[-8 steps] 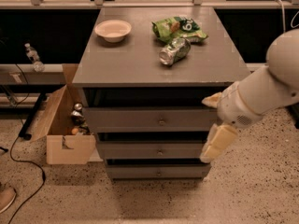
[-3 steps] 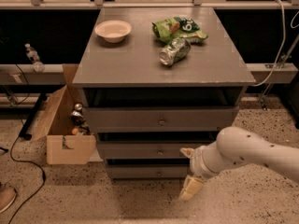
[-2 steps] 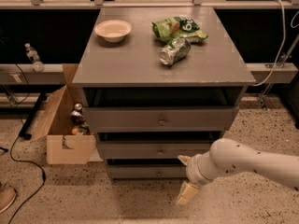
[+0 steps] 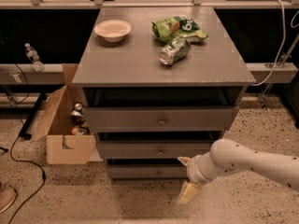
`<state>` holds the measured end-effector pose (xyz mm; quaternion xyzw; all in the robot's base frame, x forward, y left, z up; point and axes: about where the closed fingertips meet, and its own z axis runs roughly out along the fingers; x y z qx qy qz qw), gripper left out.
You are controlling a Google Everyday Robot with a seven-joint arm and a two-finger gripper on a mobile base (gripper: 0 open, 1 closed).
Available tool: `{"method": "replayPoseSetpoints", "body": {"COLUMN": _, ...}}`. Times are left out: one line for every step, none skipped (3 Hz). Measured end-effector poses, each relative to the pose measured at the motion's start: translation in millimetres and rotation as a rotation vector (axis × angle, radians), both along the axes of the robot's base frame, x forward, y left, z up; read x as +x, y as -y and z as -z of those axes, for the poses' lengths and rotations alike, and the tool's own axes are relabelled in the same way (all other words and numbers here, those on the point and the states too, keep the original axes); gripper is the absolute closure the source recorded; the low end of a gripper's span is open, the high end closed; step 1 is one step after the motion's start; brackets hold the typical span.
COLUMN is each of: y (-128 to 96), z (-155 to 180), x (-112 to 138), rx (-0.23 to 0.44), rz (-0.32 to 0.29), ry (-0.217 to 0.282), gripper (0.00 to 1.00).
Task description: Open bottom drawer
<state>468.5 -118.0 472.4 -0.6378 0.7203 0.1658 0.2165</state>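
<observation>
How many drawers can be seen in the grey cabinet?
3, stacked: the top drawer under the tabletop, the middle drawer below it, and the bottom drawer nearest the floor. The gripper, open, is beside the bottom drawer's right end. None appears hidden.

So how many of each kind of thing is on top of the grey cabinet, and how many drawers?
Bowl: 1
Green snack bag: 1
Can: 1
Drawers: 3 (top drawer, middle drawer, bottom drawer)
Total: 6
The gripper hangs open, low, right of the bottom drawer's knob.
</observation>
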Motion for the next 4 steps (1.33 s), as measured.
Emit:
{"method": "replayPoseSetpoints", "body": {"y": 6, "z": 69, "x": 18, "rx": 0.082, "rz": -0.062, "ry": 0.006, "gripper": 0.0}}
{"method": "replayPoseSetpoints", "body": {"y": 6, "z": 69, "x": 18, "rx": 0.082, "rz": -0.062, "ry": 0.006, "gripper": 0.0}}
{"method": "replayPoseSetpoints", "body": {"y": 15, "z": 95, "x": 28, "rx": 0.089, "rz": -0.078, "ry": 0.026, "gripper": 0.0}}
{"method": "replayPoseSetpoints", "body": {"y": 31, "z": 137, "x": 40, "rx": 0.095, "rz": -0.115, "ry": 0.041, "gripper": 0.0}}
